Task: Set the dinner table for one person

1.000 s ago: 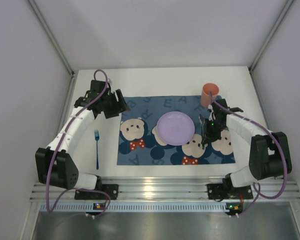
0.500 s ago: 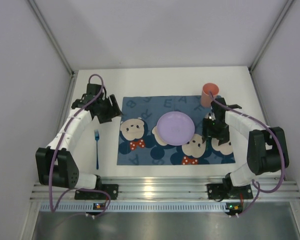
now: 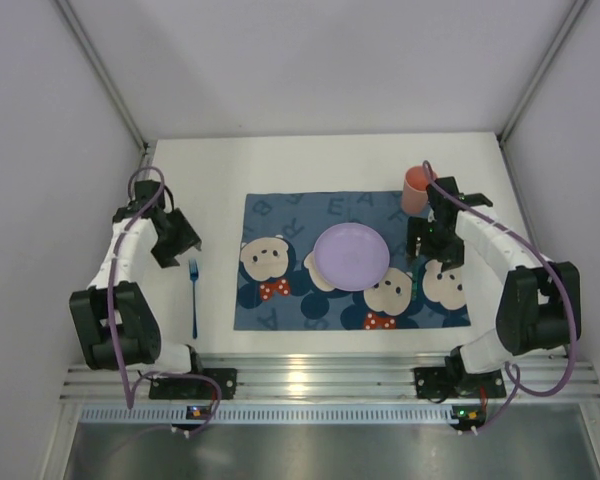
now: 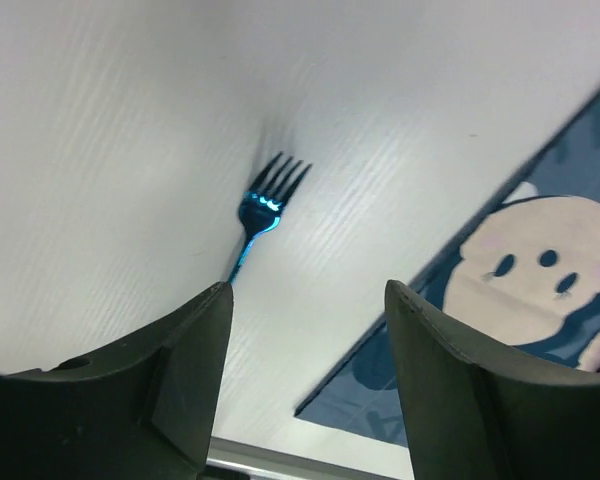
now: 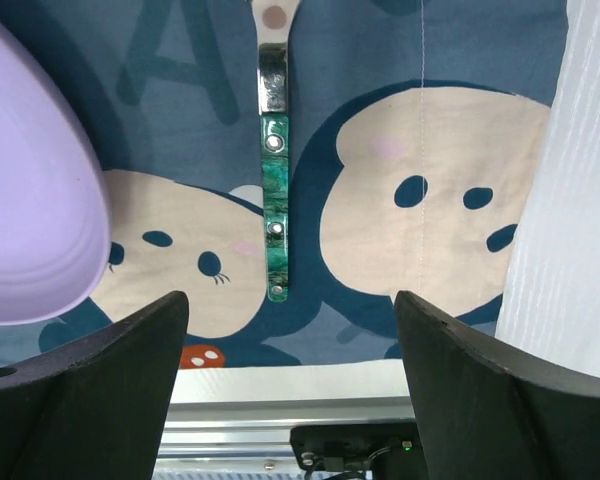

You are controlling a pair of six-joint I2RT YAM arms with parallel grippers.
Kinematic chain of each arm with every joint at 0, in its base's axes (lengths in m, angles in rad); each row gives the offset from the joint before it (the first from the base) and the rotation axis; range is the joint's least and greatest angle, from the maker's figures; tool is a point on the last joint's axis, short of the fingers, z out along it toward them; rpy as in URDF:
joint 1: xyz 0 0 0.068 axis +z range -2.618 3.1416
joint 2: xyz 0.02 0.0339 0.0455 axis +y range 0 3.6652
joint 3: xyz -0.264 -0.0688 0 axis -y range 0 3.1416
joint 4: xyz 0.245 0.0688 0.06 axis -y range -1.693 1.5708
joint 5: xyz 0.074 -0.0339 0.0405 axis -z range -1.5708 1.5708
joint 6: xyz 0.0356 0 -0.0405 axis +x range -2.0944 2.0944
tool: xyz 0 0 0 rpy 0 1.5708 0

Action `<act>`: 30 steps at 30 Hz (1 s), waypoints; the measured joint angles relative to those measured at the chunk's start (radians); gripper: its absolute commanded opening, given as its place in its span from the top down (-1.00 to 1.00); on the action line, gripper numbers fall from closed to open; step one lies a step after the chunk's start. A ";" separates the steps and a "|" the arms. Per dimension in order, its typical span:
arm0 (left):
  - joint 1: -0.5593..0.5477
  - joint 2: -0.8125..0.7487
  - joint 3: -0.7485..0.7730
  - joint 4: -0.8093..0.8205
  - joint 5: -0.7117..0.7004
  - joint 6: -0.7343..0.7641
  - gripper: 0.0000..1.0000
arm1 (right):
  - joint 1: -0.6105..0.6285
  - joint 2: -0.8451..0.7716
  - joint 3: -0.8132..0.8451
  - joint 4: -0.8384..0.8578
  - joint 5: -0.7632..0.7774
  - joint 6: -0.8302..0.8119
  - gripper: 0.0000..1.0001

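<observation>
On the white dinner table [image 3: 310, 160] lies a blue bear placemat [image 3: 280, 300] with a lilac plate [image 3: 351, 256] at its middle. A knife [image 5: 274, 210] with a green handle lies flat on the placemat just right of the plate [image 5: 30, 200]; my right gripper [image 5: 290, 305] hangs open above it, touching nothing. A blue fork [image 3: 193, 298] lies on the bare table left of the placemat. My left gripper [image 3: 175, 238] stands open and empty just beyond the fork's tines [image 4: 277, 178]. An orange cup [image 3: 417, 188] stands at the placemat's far right corner.
Grey walls close in the table on the left, right and far sides. An aluminium rail [image 3: 310, 380] with both arm bases runs along the near edge. The cup stands close behind my right wrist.
My right gripper has opened, left the knife lying on the placemat and drawn back toward the cup. The left arm has swung left, off the placemat, to the fork's far end.
</observation>
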 measured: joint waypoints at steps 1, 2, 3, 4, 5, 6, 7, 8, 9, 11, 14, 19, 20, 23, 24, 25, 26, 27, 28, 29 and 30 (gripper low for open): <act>0.021 0.018 -0.004 -0.008 -0.006 0.008 -0.29 | 0.000 -0.002 0.006 -0.002 -0.002 0.000 -0.68; 0.028 0.036 -0.005 -0.014 -0.008 0.017 -0.25 | 0.000 -0.002 0.010 -0.003 -0.004 0.000 -0.68; 0.031 0.058 -0.005 -0.019 -0.009 0.027 -0.10 | 0.000 -0.002 0.011 -0.002 -0.008 0.000 -0.68; 0.031 0.087 -0.005 -0.026 -0.008 0.043 -0.05 | 0.000 -0.002 0.011 -0.005 -0.011 0.000 -0.68; 0.031 0.114 -0.005 -0.031 -0.008 0.054 -0.02 | 0.000 -0.002 0.011 -0.008 -0.012 0.000 -0.68; 0.031 0.137 -0.005 -0.034 -0.006 0.067 -0.02 | 0.000 -0.002 0.011 -0.010 -0.013 -0.001 -0.68; 0.030 0.165 -0.005 -0.038 0.001 0.076 -0.01 | 0.000 -0.002 0.011 -0.011 -0.015 -0.001 -0.68; 0.030 0.186 -0.006 -0.042 0.008 0.082 -0.01 | 0.000 -0.002 0.011 -0.011 -0.016 -0.001 -0.68; 0.030 0.203 -0.006 -0.045 0.012 0.089 -0.01 | 0.000 -0.002 0.011 -0.011 -0.016 -0.002 -0.68; 0.030 0.226 -0.013 -0.047 0.012 0.097 -0.01 | 0.000 -0.002 0.011 -0.010 -0.019 -0.002 -0.68; 0.030 0.244 -0.027 -0.049 0.012 0.101 0.02 | 0.000 -0.002 0.011 -0.010 -0.020 -0.003 -0.68; 0.030 0.272 -0.039 -0.050 -0.002 0.105 0.08 | -0.011 0.000 0.011 -0.010 -0.022 -0.009 -0.68; 0.030 0.277 -0.039 -0.050 -0.006 0.105 0.13 | -0.015 0.004 0.011 -0.010 -0.022 -0.011 -0.68; 0.030 0.284 -0.040 -0.050 -0.014 0.107 0.23 | -0.024 0.010 0.011 -0.010 -0.030 -0.012 -0.68; 0.030 0.287 -0.040 -0.049 -0.017 0.109 0.28 | -0.026 0.013 0.011 -0.010 -0.033 -0.012 -0.68; 0.030 0.291 -0.042 -0.048 -0.021 0.111 0.30 | -0.029 0.017 0.011 -0.010 -0.037 -0.012 -0.68; 0.030 0.295 -0.044 -0.045 -0.024 0.112 0.33 | -0.030 0.021 0.011 -0.010 -0.040 -0.012 -0.68; 0.030 0.301 -0.051 -0.039 -0.023 0.111 0.40 | -0.031 0.025 0.011 -0.010 -0.043 -0.012 -0.68; 0.030 0.301 -0.051 -0.035 -0.020 0.112 0.41 | -0.031 0.029 0.013 -0.012 -0.046 -0.012 -0.68; 0.030 0.301 -0.051 -0.033 -0.017 0.112 0.44 | -0.031 0.036 0.017 -0.013 -0.050 -0.013 -0.68; 0.030 0.302 -0.053 -0.031 -0.015 0.113 0.47 | -0.031 0.042 0.022 -0.013 -0.053 -0.014 -0.68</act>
